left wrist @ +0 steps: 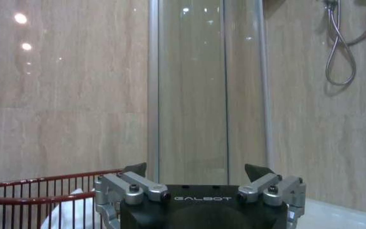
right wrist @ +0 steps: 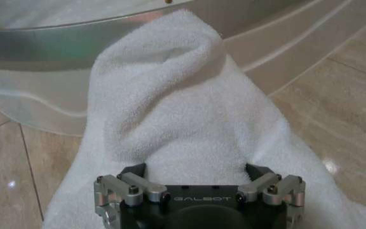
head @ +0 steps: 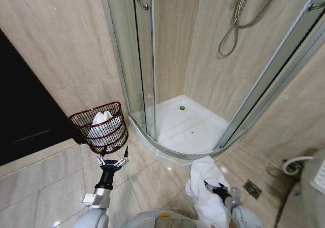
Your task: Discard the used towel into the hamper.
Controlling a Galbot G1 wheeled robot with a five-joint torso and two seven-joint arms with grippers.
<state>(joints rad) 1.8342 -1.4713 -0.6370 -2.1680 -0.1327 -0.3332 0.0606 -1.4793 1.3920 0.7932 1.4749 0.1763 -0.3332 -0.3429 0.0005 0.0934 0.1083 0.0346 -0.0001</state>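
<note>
Beige tiled walls and a glossy tiled floor [head: 45, 182] surround a corner shower enclosure [head: 188, 131] with curved glass doors and a white tray, which I use as my reference. Just beside the enclosure's left door, against the wall, stands the hamper [head: 101, 126], a dark red wire basket with a white cloth [head: 103, 122] already inside it. My left end effector [head: 112, 154] sits just in front of the hamper, its fingers spread apart and holding nothing; in the left wrist view the left end effector [left wrist: 197, 171] points toward the glass door with the hamper's rim [left wrist: 36, 188] off to one side. That arm reaches forward and low from my body. My right end effector [head: 212, 186] is down by the curved front step of the enclosure, just above the white towel [head: 205, 190], which lies heaped on the floor against the step. In the right wrist view the towel [right wrist: 183, 124] lies before the spread fingers of the right end effector [right wrist: 196, 169], and they do not grip it. The towel is well apart from the hamper.
</note>
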